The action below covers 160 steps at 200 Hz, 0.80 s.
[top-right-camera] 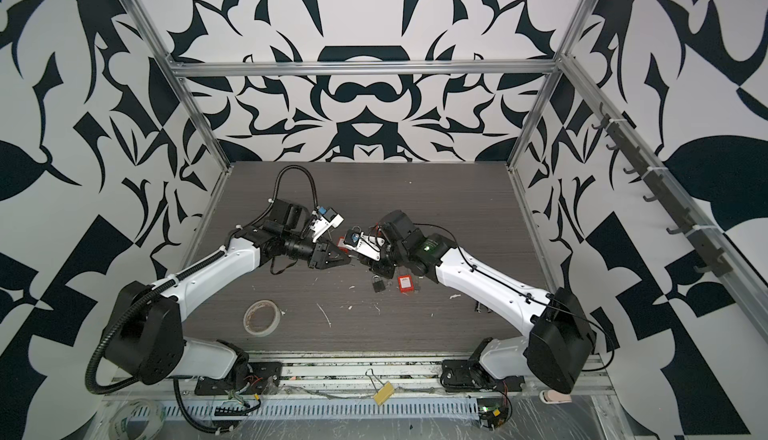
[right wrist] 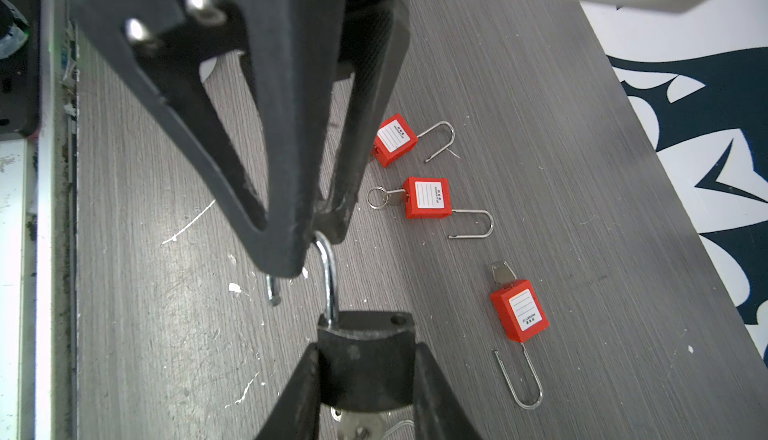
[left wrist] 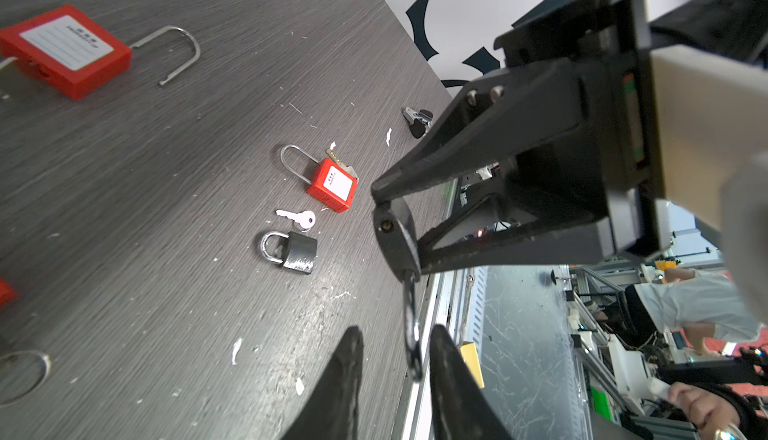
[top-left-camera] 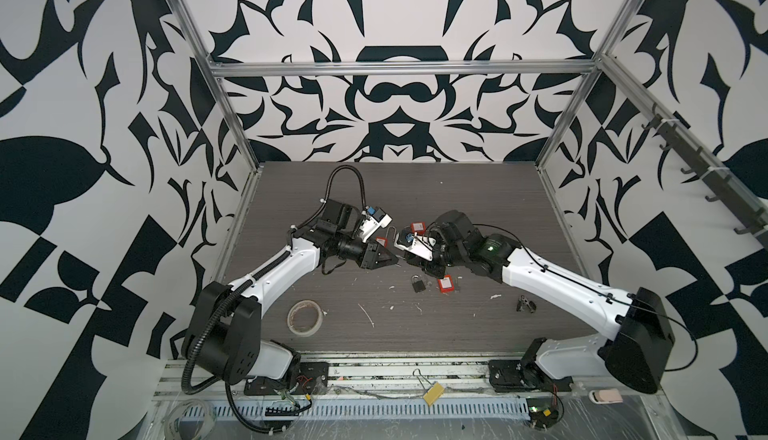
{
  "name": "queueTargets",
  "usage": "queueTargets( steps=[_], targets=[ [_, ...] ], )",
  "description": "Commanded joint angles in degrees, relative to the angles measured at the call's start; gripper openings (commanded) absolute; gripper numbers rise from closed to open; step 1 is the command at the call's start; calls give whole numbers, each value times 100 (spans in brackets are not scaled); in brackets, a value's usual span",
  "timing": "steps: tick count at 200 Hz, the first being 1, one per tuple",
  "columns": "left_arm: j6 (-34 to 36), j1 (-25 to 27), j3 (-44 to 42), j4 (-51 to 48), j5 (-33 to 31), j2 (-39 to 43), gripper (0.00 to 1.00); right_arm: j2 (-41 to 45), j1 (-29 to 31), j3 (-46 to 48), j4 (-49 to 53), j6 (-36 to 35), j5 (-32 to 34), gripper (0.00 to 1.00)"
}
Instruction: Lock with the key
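A black padlock (right wrist: 362,336) hangs above the table, and my right gripper (right wrist: 365,361) is shut on its body. Its silver shackle (right wrist: 328,276) stands swung open, with its free end off to the side. A silver key (right wrist: 357,421) sticks out of the underside of the body. My left gripper (left wrist: 397,334) faces the right one. Its fingers stand on either side of the shackle (left wrist: 412,334), and a gap still shows between them. In both top views the two grippers (top-left-camera: 392,260) (top-right-camera: 347,258) meet tip to tip over the middle of the table.
Three red padlocks (right wrist: 392,139) (right wrist: 428,197) (right wrist: 519,309) lie on the table with open shackles. Nearer the front lie a shut red padlock (left wrist: 332,184), a second black padlock (left wrist: 291,249) and a loose key (left wrist: 297,218). A tape roll (top-left-camera: 305,317) lies front left and a binder clip (top-left-camera: 525,304) front right.
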<state>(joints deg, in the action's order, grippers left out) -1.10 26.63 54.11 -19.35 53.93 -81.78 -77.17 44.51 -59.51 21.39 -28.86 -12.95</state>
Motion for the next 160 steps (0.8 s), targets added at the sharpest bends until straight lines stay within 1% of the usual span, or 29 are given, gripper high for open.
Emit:
queueTargets(
  steps=[1,45,72,84,96,116,126,132,135,138,160],
  targets=[
    [39,12,157,8,229,-81,26,185,49,-48,-225,-5,63,11],
    [71,23,175,-24,414,-139,15,171,49,-79,-226,-58,136,10],
    [93,25,186,-48,531,-167,11,168,47,-105,-224,-100,163,10],
    [105,34,197,-47,589,-174,7,175,49,-122,-219,-114,149,12],
    [127,39,220,-61,627,-175,4,196,49,-122,-223,-130,84,19],
    [201,59,264,-65,636,-127,0,243,49,-94,-199,-155,-41,37],
    [272,68,289,-66,611,-67,0,285,49,-72,-142,-163,-67,43],
    [322,68,302,-67,595,-22,0,334,49,-40,-113,-177,-12,49],
    [340,70,307,-58,574,4,0,352,49,-21,-110,-176,30,58],
    [359,69,304,-53,560,26,0,387,49,5,-121,-163,65,61],
    [536,66,291,67,471,240,0,713,48,234,-255,-170,42,63]
  ],
)
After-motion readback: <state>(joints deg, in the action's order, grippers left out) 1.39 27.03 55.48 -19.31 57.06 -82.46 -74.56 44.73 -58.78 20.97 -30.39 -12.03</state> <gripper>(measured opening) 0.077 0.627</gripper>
